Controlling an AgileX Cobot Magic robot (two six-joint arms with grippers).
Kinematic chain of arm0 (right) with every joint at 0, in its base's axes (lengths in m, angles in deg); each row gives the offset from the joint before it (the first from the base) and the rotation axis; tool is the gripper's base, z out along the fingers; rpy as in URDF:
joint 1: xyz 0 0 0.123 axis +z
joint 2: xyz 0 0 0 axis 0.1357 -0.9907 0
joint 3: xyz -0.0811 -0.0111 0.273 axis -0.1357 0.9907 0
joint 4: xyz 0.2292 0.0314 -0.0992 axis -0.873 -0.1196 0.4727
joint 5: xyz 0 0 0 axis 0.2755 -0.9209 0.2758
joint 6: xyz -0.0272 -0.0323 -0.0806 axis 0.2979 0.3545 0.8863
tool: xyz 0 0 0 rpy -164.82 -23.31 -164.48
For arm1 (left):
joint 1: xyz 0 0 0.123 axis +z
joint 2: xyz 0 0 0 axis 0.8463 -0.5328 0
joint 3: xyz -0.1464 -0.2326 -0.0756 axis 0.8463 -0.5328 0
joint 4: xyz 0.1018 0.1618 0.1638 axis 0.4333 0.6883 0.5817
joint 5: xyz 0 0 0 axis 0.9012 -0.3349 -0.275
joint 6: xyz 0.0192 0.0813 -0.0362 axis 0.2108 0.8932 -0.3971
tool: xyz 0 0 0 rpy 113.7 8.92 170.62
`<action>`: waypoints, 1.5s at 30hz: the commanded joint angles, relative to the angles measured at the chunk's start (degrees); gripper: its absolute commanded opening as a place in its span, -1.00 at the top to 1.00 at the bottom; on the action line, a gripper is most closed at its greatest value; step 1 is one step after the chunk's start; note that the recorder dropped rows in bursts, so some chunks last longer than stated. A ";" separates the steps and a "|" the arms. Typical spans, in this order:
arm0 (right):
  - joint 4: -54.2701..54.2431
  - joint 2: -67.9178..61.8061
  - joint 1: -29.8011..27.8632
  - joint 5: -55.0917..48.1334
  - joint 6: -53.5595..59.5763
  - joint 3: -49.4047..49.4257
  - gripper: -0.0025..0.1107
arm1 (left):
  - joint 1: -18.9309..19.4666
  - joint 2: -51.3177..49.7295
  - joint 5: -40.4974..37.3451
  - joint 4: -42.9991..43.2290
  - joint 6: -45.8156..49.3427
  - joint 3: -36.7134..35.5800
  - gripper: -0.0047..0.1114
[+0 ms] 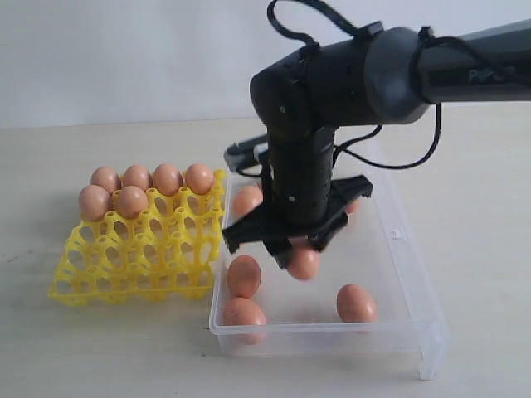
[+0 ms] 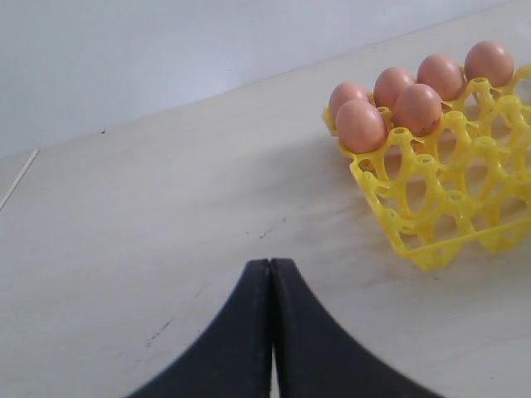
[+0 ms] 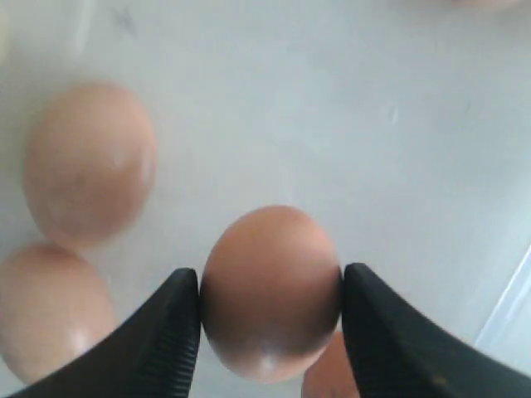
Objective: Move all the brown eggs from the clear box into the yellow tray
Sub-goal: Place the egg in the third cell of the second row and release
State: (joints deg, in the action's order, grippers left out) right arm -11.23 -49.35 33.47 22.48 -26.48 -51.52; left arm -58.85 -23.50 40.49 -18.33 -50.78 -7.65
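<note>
The egg (image 1: 304, 264) sits pinched across its middle between the two dark ribbed pads of the right hand (image 3: 271, 288), inside the clear box (image 1: 332, 336). Whether it is already off the box floor I cannot tell.

To do this step well, I judge the grip should be kept just firm enough that the smooth shell neither slips nor cracks. The lift should go straight up until it is above the low wall and the neighbouring eggs (image 1: 244, 276). It should then cross to the yellow tray (image 1: 133, 282) and come down centred in an open cup, clear of the pointed posts. The cup just beside the two eggs of the second row looks the natural target.

The egg is orange-brown, oval and glossy, with a small highlight near its lower end.

Several like it lie loose in the box. Six already fill the tray's far cups.

The left hand (image 2: 271, 278) is closed on nothing, over the bare table (image 2: 149, 249) near the tray.
</note>
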 commanded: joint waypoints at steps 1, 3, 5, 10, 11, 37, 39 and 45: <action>3.46 3.70 -0.57 16.77 2.05 0.02 0.96 | -0.11 0.35 0.45 0.00 -0.25 0.23 0.92; 2.63 4.07 -0.57 26.05 3.31 0.02 0.96 | -0.11 0.35 0.45 0.00 -0.25 0.23 0.92; -0.07 3.59 -0.30 36.51 5.87 0.02 0.96 | -0.11 0.35 0.45 0.00 -0.25 0.23 0.92; -2.35 -0.54 0.74 59.05 9.57 0.02 0.96 | -0.11 0.35 0.45 0.00 -0.25 0.23 0.92; -2.35 -1.78 0.74 62.50 9.48 0.02 0.96 | -0.11 0.35 0.45 0.00 -0.25 0.23 0.92; 5.66 -16.72 0.74 79.32 5.10 0.02 0.79 | -0.11 0.35 0.45 0.00 -0.25 0.23 0.92; 5.66 -17.08 0.74 79.32 4.68 0.02 0.70 | -0.11 0.35 0.45 0.00 -0.25 0.23 0.92; 5.66 -17.34 0.74 79.32 4.02 0.02 0.32 | -0.11 0.35 0.45 0.00 -0.25 0.23 0.92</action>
State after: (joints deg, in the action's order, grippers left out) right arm -6.11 -66.68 34.13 100.68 -22.25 -51.42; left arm -58.85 -23.50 40.49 -18.33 -50.78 -7.65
